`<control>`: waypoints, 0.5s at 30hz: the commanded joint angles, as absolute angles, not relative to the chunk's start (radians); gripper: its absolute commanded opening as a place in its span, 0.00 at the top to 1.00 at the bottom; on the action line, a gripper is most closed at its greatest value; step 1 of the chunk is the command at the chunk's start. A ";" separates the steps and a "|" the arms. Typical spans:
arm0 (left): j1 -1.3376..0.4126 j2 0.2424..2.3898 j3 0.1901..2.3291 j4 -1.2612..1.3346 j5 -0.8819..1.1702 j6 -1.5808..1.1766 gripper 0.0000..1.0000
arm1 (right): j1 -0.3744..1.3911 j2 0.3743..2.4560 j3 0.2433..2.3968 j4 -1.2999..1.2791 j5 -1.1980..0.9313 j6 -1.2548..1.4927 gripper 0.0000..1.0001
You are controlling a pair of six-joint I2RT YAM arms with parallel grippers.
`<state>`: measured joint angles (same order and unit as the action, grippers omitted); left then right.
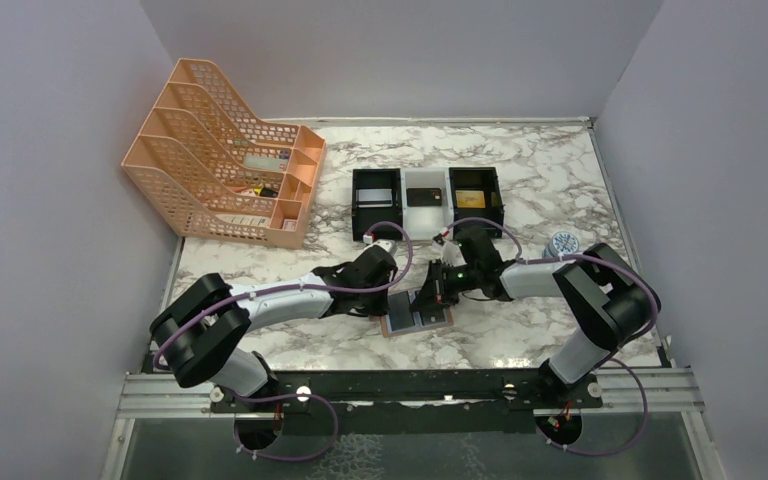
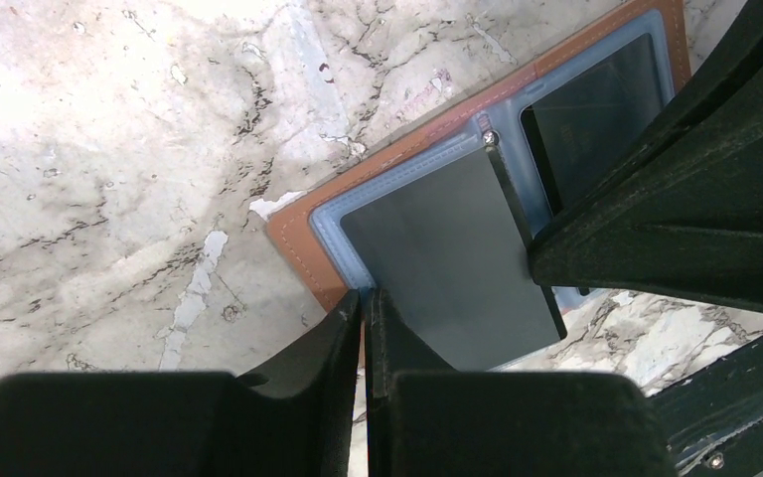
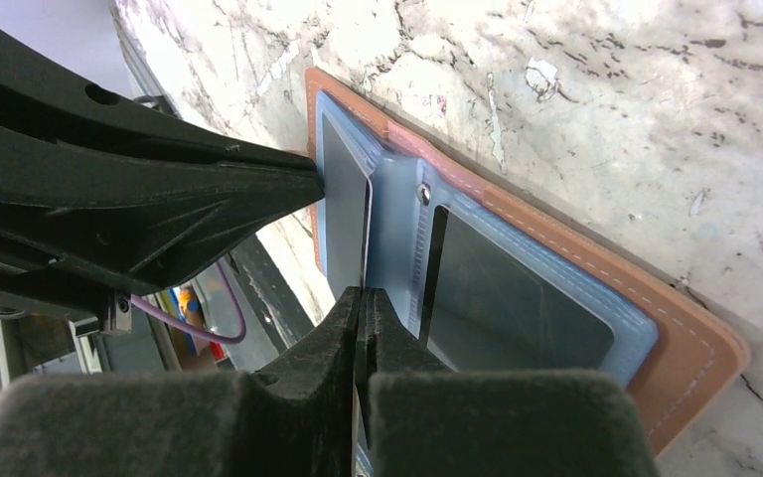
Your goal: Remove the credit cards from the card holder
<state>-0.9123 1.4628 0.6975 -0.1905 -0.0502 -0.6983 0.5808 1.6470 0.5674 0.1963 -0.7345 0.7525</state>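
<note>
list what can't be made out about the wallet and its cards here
- top external: the card holder is partly covered by the left gripper and right gripper; its cards too small to count
- left wrist: the right gripper blocks most of the far pocket
- both wrists: any cards under the dark grey card are hidden by it

The card holder (image 2: 298, 234) is tan-brown leather with pale stitching and a pale blue-grey lining. The credit card (image 2: 447, 258) is plain dark grey. The left gripper (image 2: 363, 303) and right gripper (image 3: 361, 298) are black. White marble veined in grey-black covers the table (image 2: 109, 149), and the mesh file rack (image 1: 222, 150) is orange.
</note>
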 commanded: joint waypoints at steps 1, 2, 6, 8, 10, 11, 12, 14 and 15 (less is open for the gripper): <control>-0.924 1.473 0.703 -0.238 -0.100 -0.693 0.92 | 0.578 1.601 0.587 0.163 -0.702 0.730 0.98; -0.923 1.475 0.704 -0.239 -0.102 -0.690 0.92 | 0.578 1.600 0.583 0.170 -0.711 0.732 0.98; -0.926 1.486 0.708 -0.246 -0.111 -0.699 0.93 | 0.578 1.607 0.559 0.217 -0.745 0.754 0.98; -0.927 1.494 0.712 -0.250 -0.114 -0.696 0.93 | 0.578 1.608 0.556 0.217 -0.746 0.753 0.98; -0.928 1.502 0.715 -0.258 -0.121 -0.698 0.93 | 0.578 1.601 0.552 0.214 -0.737 0.751 0.98; -0.928 1.504 0.716 -0.262 -0.124 -0.699 0.93 | 0.578 1.596 0.553 0.202 -0.729 0.746 0.98; -0.931 1.505 0.715 -0.263 -0.128 -0.702 0.94 | 0.578 1.590 0.555 0.189 -0.717 0.740 0.98; -0.933 1.508 0.714 -0.272 -0.139 -0.705 0.93 | 0.577 1.578 0.553 0.168 -0.702 0.730 0.98; -0.934 1.507 0.713 -0.276 -0.145 -0.706 0.93 | 0.577 1.574 0.551 0.165 -0.702 0.728 0.98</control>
<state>-0.9253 1.4738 0.7136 -0.2111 -0.0803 -0.7025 0.5804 1.6180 0.5632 0.1764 -0.7235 0.7521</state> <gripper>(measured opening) 0.068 0.019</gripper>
